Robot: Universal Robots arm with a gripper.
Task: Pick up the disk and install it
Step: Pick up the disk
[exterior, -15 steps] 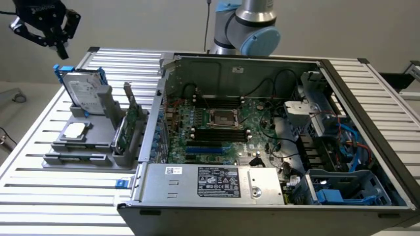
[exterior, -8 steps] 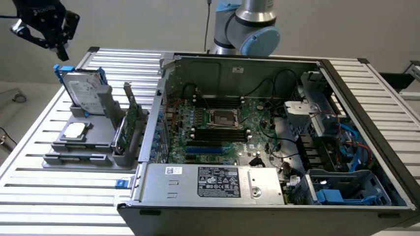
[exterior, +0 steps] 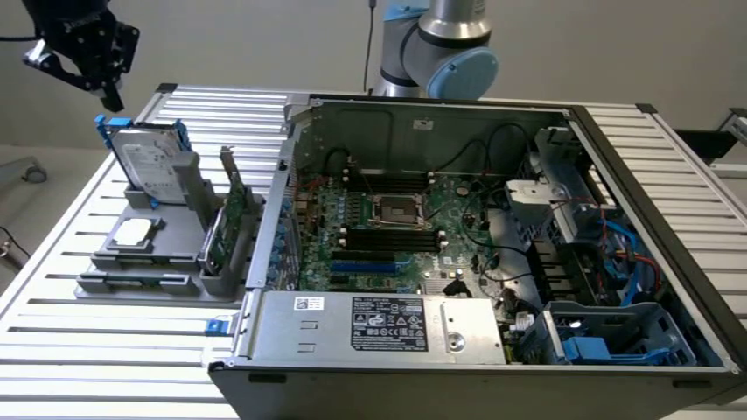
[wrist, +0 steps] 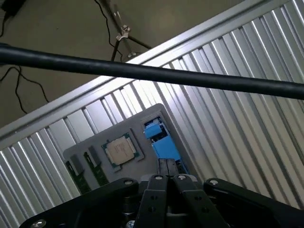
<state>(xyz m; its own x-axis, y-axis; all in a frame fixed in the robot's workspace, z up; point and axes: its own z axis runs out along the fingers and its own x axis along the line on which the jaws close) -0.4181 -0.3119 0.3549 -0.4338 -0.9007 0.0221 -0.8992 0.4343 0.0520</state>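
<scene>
Now, in the exterior view's upper left, the gripper (exterior: 112,96) hangs empty, fingers pressed together, just above the disk (exterior: 152,162) standing upright in its grey holder (exterior: 175,249).

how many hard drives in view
1: the hard drive stands upright in the grey holder at the exterior view's left. The blue drive cage inside the case may hide others.

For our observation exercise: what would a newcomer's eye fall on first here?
The open grey metal computer case, green motherboard exposed, lies on the slatted aluminium table. At the exterior view's left, the silver hard disk in blue rails stands upright in a grey holder, the black gripper shut above it.
</scene>
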